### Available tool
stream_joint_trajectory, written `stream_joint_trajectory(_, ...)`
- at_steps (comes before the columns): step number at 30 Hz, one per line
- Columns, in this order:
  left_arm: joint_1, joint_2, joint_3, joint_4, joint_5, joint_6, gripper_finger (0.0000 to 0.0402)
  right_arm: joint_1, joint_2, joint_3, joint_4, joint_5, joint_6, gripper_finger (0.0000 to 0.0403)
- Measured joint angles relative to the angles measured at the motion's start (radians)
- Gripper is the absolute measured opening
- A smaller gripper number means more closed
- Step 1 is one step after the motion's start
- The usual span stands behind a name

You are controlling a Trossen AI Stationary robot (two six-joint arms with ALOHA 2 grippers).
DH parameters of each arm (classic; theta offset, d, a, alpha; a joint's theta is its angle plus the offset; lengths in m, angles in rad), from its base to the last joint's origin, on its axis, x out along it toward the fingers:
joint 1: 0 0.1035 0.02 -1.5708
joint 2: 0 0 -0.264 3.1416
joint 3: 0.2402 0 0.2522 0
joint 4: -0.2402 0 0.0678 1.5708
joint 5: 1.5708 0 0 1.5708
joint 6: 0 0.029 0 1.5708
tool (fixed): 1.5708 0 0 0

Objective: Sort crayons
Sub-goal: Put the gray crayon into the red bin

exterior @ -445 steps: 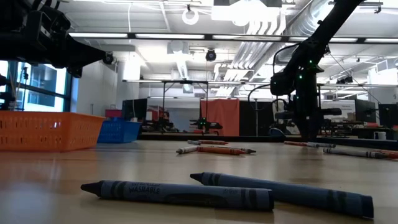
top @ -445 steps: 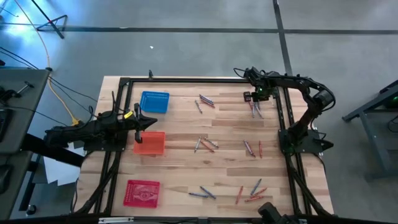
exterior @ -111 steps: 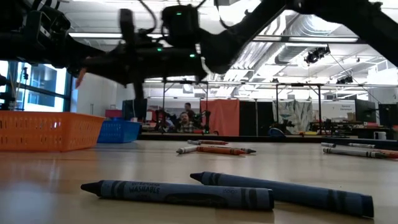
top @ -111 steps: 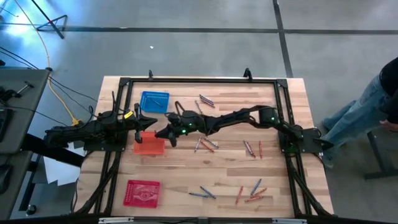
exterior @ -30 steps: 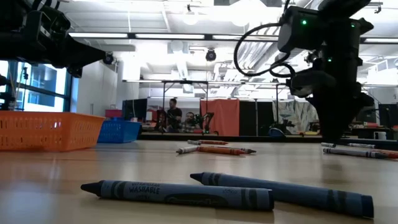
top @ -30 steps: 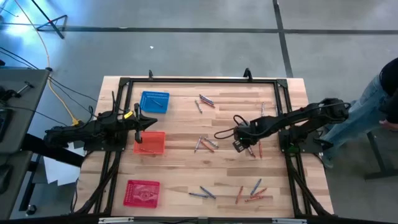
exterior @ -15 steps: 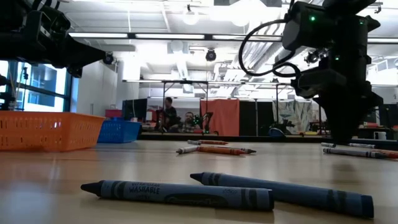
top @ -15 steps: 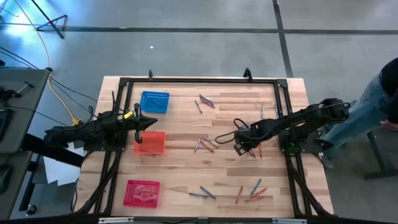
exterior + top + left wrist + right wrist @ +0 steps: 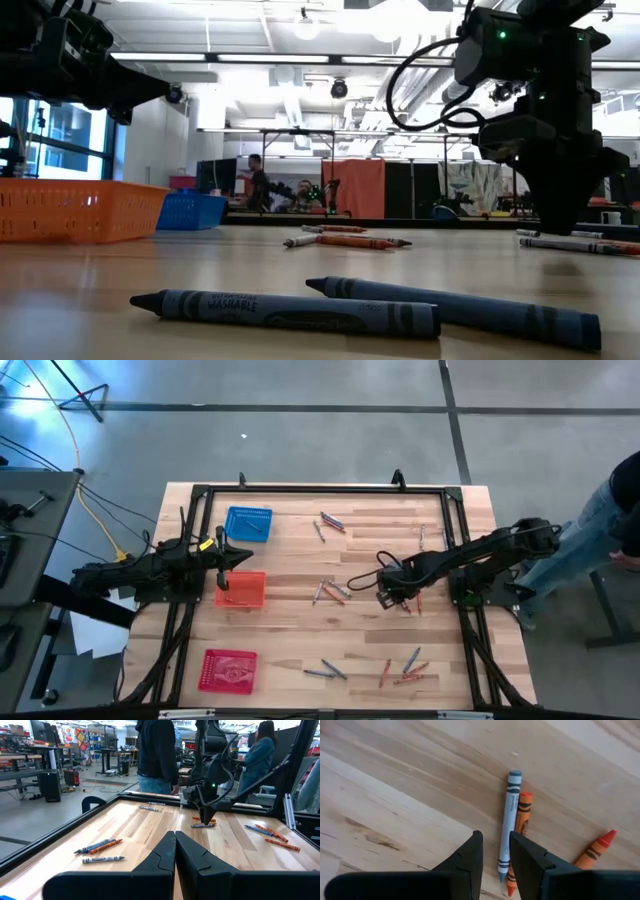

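Crayons lie scattered on the wooden table (image 9: 300, 630). My right gripper (image 9: 386, 598) points down at a grey-blue crayon (image 9: 508, 820) lying against an orange crayon (image 9: 521, 822), with a red-orange one (image 9: 595, 851) close by. Its fingers are a little open and stand on either side of the grey-blue crayon's pointed end (image 9: 501, 870). The gripper also shows in the low view (image 9: 556, 228) and the left wrist view (image 9: 206, 817). My left gripper (image 9: 223, 574) is shut and empty, over the gap between the blue and orange baskets; it also shows in the left wrist view (image 9: 175, 839). My right gripper comes from above, pointing down, with one finger (image 9: 470, 855) on each side of the grey-blue crayon's pointed end. I cannot tell whether the fingers touch it. The crayon lies flat on the table beside the orange crayon.
A blue basket (image 9: 248, 523) stands at the far left and a red basket (image 9: 228, 669) at the near left. Crayon groups lie at mid-table (image 9: 331, 592), far middle (image 9: 329, 523), near middle (image 9: 322, 671) and near right (image 9: 405, 668). A person (image 9: 600, 530) stands off the right edge.
My right gripper has moved well toward the near edge, to the crayon pair right of mid-table. The crayons have not moved.
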Motion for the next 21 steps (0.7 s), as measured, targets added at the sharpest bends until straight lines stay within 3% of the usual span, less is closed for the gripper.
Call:
stream_joint_trajectory(12,0.000,0.000,0.000,0.000,0.000,0.000,0.0001,-0.017,0.108,0.005,-0.001,-0.077,0.062,0.0087)
stream_joint_trajectory(21,0.000,0.000,0.000,0.000,0.000,0.000,0.0001,-0.022,0.121,0.015,0.009,-0.056,0.063,0.0081)
